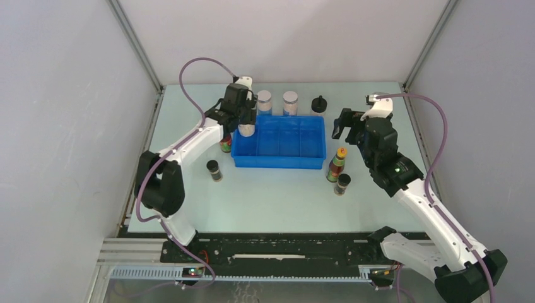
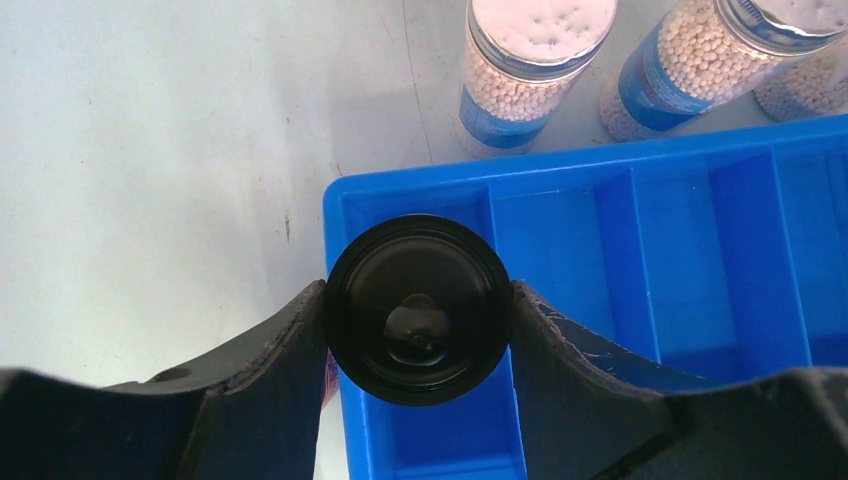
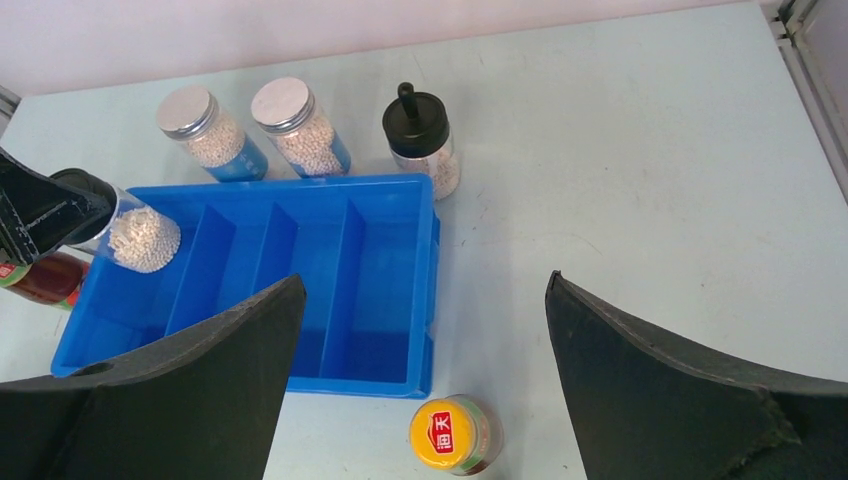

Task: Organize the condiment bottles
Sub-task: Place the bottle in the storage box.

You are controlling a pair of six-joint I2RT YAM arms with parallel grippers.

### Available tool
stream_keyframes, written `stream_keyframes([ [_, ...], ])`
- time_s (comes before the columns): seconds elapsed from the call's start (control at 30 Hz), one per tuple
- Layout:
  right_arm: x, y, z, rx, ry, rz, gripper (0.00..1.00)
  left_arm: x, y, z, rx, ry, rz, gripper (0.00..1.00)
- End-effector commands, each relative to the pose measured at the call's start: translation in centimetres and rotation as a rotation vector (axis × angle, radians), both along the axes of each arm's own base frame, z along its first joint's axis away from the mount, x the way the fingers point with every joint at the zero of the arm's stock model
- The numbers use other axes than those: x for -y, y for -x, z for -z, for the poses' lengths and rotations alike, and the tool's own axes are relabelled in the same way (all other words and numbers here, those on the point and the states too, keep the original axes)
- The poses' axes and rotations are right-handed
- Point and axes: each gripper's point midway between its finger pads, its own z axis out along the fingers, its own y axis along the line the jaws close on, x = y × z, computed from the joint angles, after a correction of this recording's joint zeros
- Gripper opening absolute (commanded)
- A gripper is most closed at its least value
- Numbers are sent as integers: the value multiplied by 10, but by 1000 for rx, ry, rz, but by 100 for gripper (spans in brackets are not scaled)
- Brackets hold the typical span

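Note:
My left gripper (image 2: pixel 418 335) is shut on a black knob-capped bottle (image 2: pixel 418 308) of white granules, held over the far left compartment of the blue tray (image 2: pixel 560 175). In the top view that bottle (image 1: pixel 247 131) hangs at the tray's left end. My right gripper (image 3: pixel 425 285) stands open and empty above an orange-capped slim bottle (image 3: pixel 452 435) beside the tray's right front corner. Two white-lidded, blue-labelled bottles (image 1: pixel 264 101) (image 1: pixel 290 102) and a second knob-capped bottle (image 1: pixel 319 104) stand behind the tray.
A short dark bottle (image 1: pixel 342 184) stands just in front of the orange-capped one (image 1: pixel 339 163). Left of the tray (image 1: pixel 277 164) are another slim bottle (image 1: pixel 226 144) and another short dark bottle (image 1: pixel 214 170). Grey walls enclose the table on three sides.

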Motion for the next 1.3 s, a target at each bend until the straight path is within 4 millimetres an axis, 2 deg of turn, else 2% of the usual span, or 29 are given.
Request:
stream_keyframes([
  [0.0,-2,-3,0,12,-11,13,99,7,-7,-38,133,78,-3,0],
  [0.43,-5,-11,7,0,7,11,99,9,-14,-20,140,80,-13,0],
  [1.27,-3,-15,21,-24,19,19,100,8,-20,17,102,55,-36,0],
])
